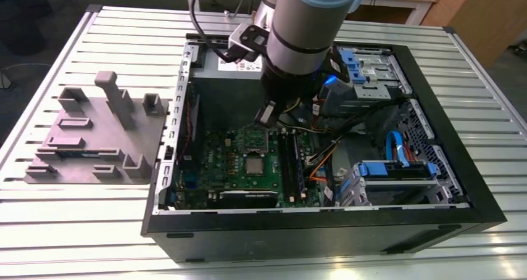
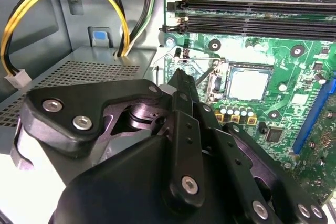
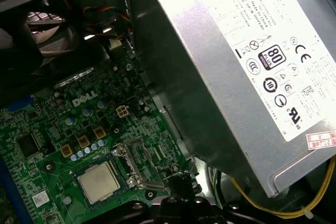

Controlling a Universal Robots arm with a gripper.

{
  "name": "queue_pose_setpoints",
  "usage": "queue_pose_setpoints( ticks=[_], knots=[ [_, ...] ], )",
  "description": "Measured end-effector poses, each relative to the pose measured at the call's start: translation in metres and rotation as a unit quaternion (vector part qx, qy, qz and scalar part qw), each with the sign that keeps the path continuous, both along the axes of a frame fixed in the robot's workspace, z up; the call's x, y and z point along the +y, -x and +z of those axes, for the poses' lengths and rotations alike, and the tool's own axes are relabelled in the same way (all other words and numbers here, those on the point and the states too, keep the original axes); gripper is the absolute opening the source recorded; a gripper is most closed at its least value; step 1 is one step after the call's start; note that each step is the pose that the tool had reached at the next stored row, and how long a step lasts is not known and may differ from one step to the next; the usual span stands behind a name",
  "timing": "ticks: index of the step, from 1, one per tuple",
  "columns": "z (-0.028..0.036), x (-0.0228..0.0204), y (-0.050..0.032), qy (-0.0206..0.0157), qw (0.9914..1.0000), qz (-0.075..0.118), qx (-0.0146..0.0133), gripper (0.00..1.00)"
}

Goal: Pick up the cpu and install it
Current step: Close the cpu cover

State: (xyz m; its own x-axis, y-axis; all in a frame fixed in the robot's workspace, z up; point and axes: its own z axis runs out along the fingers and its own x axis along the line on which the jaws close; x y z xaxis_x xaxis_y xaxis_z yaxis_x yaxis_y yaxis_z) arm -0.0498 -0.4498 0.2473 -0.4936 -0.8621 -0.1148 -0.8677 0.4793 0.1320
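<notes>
The cpu point(image 1: 255, 164) is a small square chip with a silvery top, lying flat in its socket on the green motherboard point(image 1: 222, 169) inside the open computer case. It also appears in both wrist views, as the cpu point(image 2: 248, 84) and the cpu point(image 3: 98, 182), uncovered, with a metal socket frame point(image 3: 131, 162) standing open beside it. My gripper point(image 1: 265, 116) hangs inside the case above the board, a little off to the side of the socket toward the power supply. Its black tip point(image 2: 179, 77) is apart from the chip, and nothing is visible in it.
A grey power supply box point(image 3: 247, 77) with a white label stands close beside the gripper. Yellow and black cables point(image 2: 63, 3) loop near it. Memory slots point(image 2: 252, 9) run along the board. Blue drive cages point(image 1: 395, 169) fill the case's other side. A grey fixture block point(image 1: 99, 138) sits on the table.
</notes>
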Motion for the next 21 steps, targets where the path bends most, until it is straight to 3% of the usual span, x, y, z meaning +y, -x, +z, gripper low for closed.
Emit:
queue_pose_setpoints(
  ticks=[11, 21],
  knots=[
    [-0.0001, -0.0118, 0.0008, 0.0013, 1.0, 0.002, -0.0001, 0.1],
    [-0.0008, -0.0267, 0.0017, 0.0014, 1.0, 0.003, -0.0001, 0.1]
  ],
)
